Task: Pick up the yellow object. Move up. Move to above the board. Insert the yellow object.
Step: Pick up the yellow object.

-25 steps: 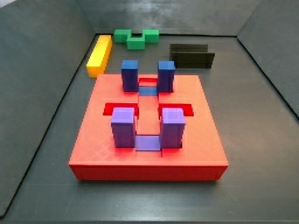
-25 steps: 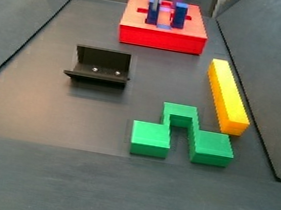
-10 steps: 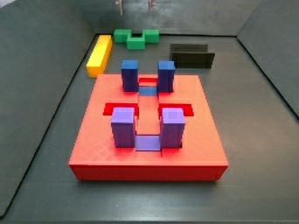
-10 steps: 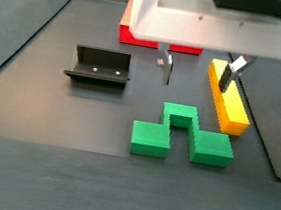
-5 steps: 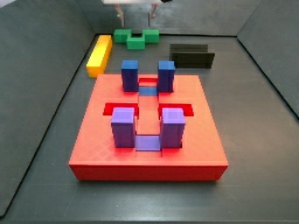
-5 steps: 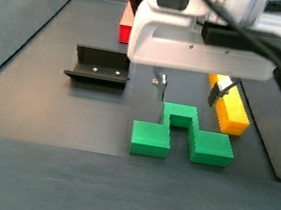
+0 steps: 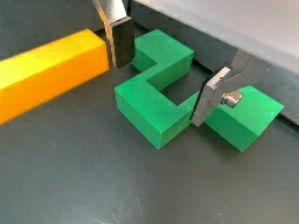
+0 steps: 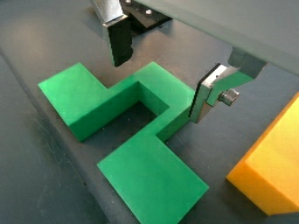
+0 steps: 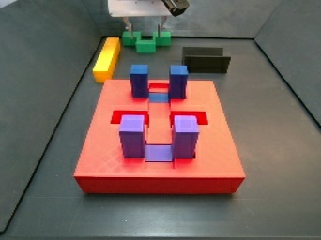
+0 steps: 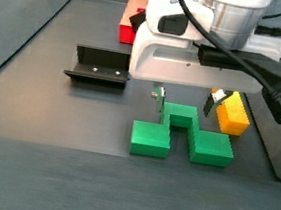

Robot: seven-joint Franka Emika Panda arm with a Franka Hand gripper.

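Note:
The yellow object [image 7: 41, 74] is a long yellow-orange bar lying on the dark floor beside the green notched block [image 7: 170, 92]. It also shows in a wrist view [image 8: 274, 166] and in both side views [image 9: 107, 56] [image 10: 232, 114], partly hidden by the arm in one. My gripper [image 7: 163, 68] [image 8: 163, 70] is open and empty. It hangs over the green block [image 8: 117, 118], with one finger [image 7: 114, 37] close to the bar's end. In both side views the gripper [image 10: 188, 102] [image 9: 148, 28] is low over the green block. The red board [image 9: 157, 141] lies apart from it.
The fixture [image 10: 99, 67] [image 9: 207, 60] stands on the floor between the green block [image 10: 177, 131] and the board [image 10: 131, 19]. Blue-purple posts [image 9: 157, 112] rise from the board. Grey walls [image 9: 38, 112] ring the floor.
The gripper has come into view from above the board end, moved across and down, and now sits lower over the green block. Its jaws stay open. No piece has moved.

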